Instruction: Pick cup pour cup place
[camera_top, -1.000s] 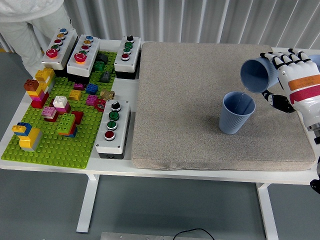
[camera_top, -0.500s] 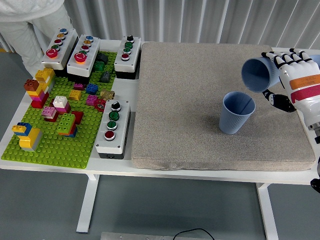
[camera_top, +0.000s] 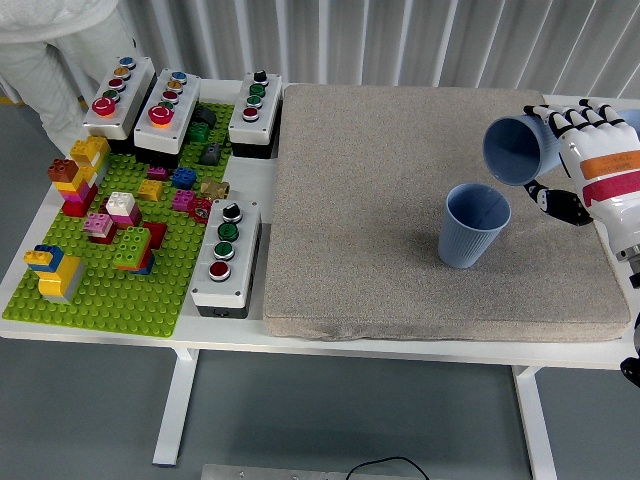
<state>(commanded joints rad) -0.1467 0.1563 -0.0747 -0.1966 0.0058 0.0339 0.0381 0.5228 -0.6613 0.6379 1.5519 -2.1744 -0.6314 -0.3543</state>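
- Head view: right hand (camera_top: 585, 150) at the right edge of the grey mat (camera_top: 400, 200), fingers wrapped round a blue held cup (camera_top: 517, 148).
- Held cup tipped on its side, mouth facing left and slightly down, base hidden in the hand.
- Fingertips (camera_top: 572, 116) white and black, curled over the top of the held cup; thumb below it.
- Standing cup (camera_top: 473, 226), same blue, upright on the mat, just below and left of the held cup's mouth. The two cups appear apart, with a narrow gap between lip and rim.
- No stream visible between the cups; contents of the standing cup cannot be told.
- Left of the mat, on the white counter (camera_top: 250, 180): a green brick baseplate (camera_top: 100, 290) carrying coloured blocks.
- Four button boxes, one (camera_top: 226, 256) between baseplate and mat, three (camera_top: 165, 108) in a row at the baseplate's far end.
- Person in white clothing (camera_top: 45, 50) at the far left corner beyond the baseplate; hands not visible.
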